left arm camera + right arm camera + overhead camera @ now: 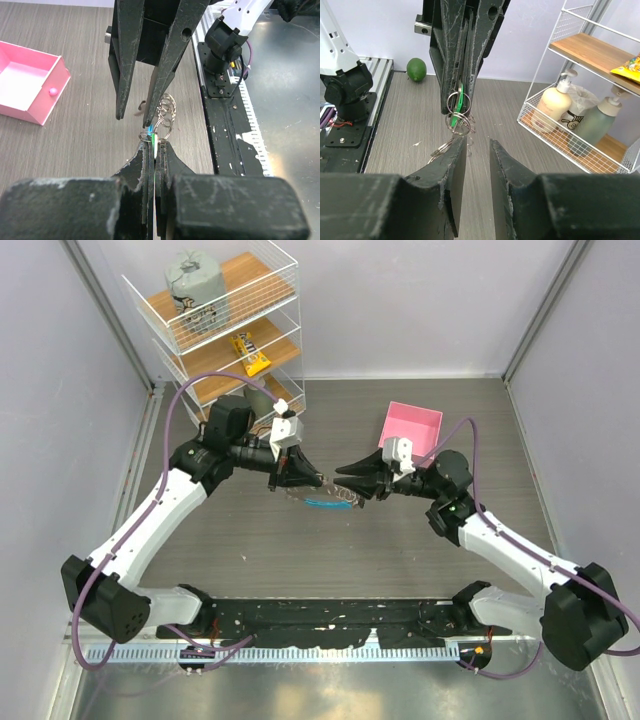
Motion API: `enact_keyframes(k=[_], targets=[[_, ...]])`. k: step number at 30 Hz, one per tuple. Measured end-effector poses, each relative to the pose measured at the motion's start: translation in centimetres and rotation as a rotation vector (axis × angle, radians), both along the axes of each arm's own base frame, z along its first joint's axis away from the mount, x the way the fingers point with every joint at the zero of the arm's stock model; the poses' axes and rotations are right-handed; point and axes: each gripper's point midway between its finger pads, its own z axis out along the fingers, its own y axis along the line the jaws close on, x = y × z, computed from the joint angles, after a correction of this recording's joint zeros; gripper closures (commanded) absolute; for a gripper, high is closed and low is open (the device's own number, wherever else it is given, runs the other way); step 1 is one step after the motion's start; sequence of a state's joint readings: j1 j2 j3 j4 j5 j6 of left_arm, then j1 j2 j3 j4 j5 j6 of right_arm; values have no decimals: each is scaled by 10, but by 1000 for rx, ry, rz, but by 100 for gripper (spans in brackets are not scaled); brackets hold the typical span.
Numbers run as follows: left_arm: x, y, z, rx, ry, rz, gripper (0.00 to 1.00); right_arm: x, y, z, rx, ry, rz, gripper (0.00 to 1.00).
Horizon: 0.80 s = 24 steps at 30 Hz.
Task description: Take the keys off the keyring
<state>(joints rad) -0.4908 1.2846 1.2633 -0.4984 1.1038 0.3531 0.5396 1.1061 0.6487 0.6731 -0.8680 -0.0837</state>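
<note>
Key (461, 102) sits clamped in left gripper (156, 146) at centre frame; right gripper (478, 143) gapes apart beside dangling keyring (457, 124).

Shiny metal keyring (465, 121), green seemingly plastic keys (461, 101), matt wood-grain table (75, 135)

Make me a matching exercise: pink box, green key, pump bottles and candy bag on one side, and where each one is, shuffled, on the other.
Things:
1. pink box
2. green key
3. pump bottles
4. candy bag

Places:
A. bottom shelf of the rack
B. clamped in the left gripper
C. middle shelf of the rack
D. on the table, right of the rack

Pairs: 1-D, 2-B, 3-A, 4-C
</note>
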Motion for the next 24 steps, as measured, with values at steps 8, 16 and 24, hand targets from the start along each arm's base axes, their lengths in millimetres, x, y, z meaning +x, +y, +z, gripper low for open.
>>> enact_keyframes(k=[8,16,24], targets=[[-4,0,2,-11,-1,-18,100,-5,5,-4,5,31,66,69],[-8,0,5,-23,-2,-37,100,-13,10,-9,5,72,137,69],[-13,-2,7,-34,-10,-67,100,-19,10,1,35,55,171,69]])
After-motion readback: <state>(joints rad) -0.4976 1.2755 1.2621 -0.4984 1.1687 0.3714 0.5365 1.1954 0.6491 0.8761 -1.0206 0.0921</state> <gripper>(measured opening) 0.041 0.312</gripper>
